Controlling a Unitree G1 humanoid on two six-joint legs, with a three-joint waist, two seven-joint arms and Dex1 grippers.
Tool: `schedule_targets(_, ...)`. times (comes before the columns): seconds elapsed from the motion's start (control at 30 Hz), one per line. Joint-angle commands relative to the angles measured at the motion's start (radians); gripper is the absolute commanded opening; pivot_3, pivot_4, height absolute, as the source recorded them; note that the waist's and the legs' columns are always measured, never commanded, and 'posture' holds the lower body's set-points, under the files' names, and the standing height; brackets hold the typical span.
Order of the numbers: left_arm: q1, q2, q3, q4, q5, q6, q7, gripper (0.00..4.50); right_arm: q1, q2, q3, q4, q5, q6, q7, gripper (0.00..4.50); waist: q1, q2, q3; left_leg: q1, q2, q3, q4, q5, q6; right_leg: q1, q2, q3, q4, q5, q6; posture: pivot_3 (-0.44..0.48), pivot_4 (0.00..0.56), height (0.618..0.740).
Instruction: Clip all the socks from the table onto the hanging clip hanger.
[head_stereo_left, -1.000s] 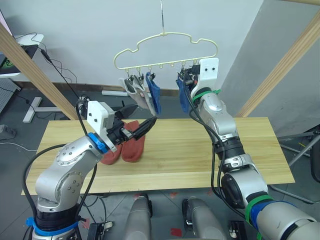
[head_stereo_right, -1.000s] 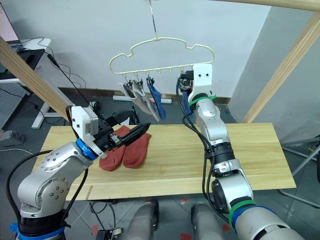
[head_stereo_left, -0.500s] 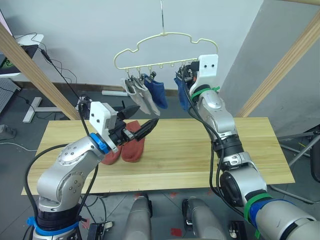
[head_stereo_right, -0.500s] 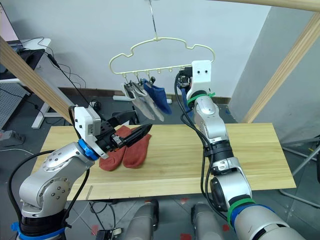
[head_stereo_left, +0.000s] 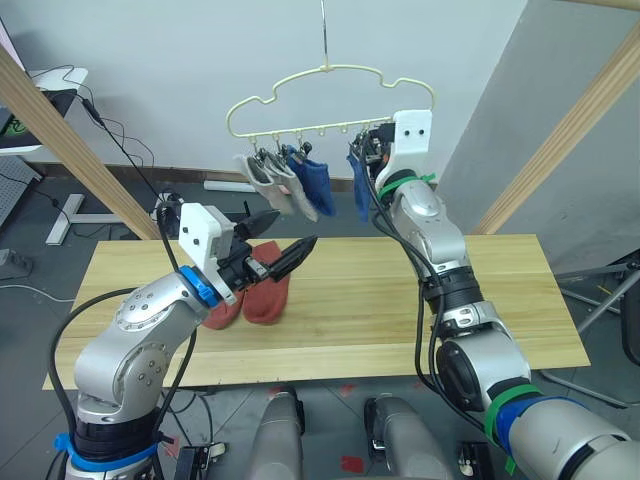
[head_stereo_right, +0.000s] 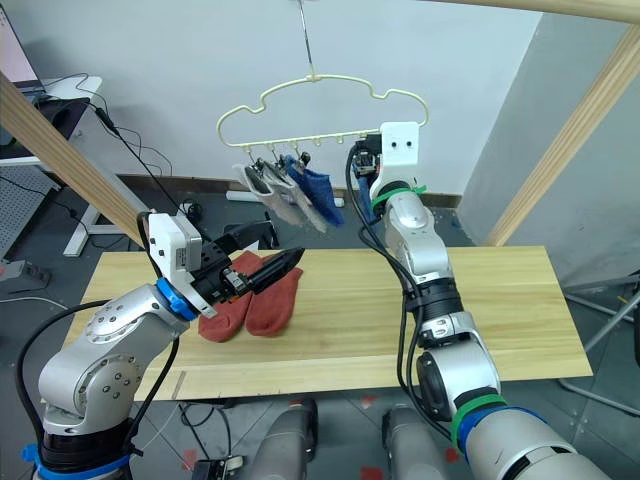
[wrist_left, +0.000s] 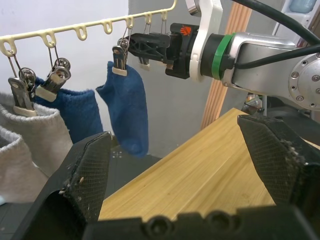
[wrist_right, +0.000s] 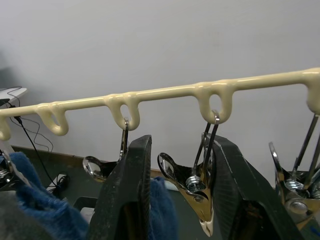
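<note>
The pale-yellow clip hanger (head_stereo_left: 330, 95) hangs above the table (head_stereo_left: 400, 310). On its clips hang two light grey socks (head_stereo_left: 275, 180) and, to their right, a blue sock (head_stereo_left: 317, 182). A second blue sock (wrist_left: 127, 107) hangs from a clip beside my right gripper (head_stereo_left: 362, 150). That gripper is open, its fingers (wrist_right: 127, 200) on either side of a bare metal clip (wrist_right: 200, 200). Two rust-red socks (head_stereo_left: 262, 297) lie side by side on the table's left part. My left gripper (head_stereo_left: 293, 230) hovers open and empty well above them.
Slanted wooden poles of a frame rise at the left (head_stereo_left: 70, 140) and the right (head_stereo_left: 570, 130) of the table. A white wall stands behind the hanger. Cables and a desk (head_stereo_left: 45, 95) are on the far left. The table's right half is bare wood.
The hanger has swung, and the first blue sock has swung out to the right and up. My right gripper has shifted slightly left along the clip row. The left gripper stayed where it was.
</note>
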Motion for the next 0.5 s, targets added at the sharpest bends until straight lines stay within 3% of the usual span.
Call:
schedule_targets(0.03,-0.008,0.003,-0.003,-0.033,-0.008,-0.013,0.003,4.50,-0.026,0.005,-0.017,-0.025,0.015,-0.019,0.002,1.64,0.000,0.000,0.000,0.000,0.000,0.000,0.000,0.000,0.000,0.000,0.000,0.000,0.000,0.000,0.000,0.072,0.258,0.740)
schedule_targets(0.3,-0.001,0.000,-0.024,-0.018,0.006,0.004,0.021,4.50,0.002,-0.018,-0.035,-0.052,0.042,0.015,0.021,0.01,0.000,0.000,0.000,0.000,0.000,0.000,0.000,0.000,0.000,0.000,0.000,0.000,0.000,0.000,0.000,0.061,0.256,0.740)
schedule_targets(0.37,0.007,0.008,-0.043,0.004,0.028,0.015,0.030,4.50,0.018,-0.037,-0.041,-0.073,0.053,0.038,0.038,0.01,0.000,0.000,0.000,0.000,0.000,0.000,0.000,0.000,0.000,0.000,0.000,0.000,0.000,0.000,0.000,0.055,0.258,0.740)
schedule_targets(0.5,0.017,0.030,-0.138,0.133,0.192,-0.014,0.069,4.50,0.052,-0.091,-0.059,-0.148,0.109,0.163,0.115,0.01,0.003,0.000,0.000,0.000,0.000,0.000,0.000,0.000,0.000,0.000,0.000,0.000,0.000,0.000,0.000,0.034,0.263,0.740)
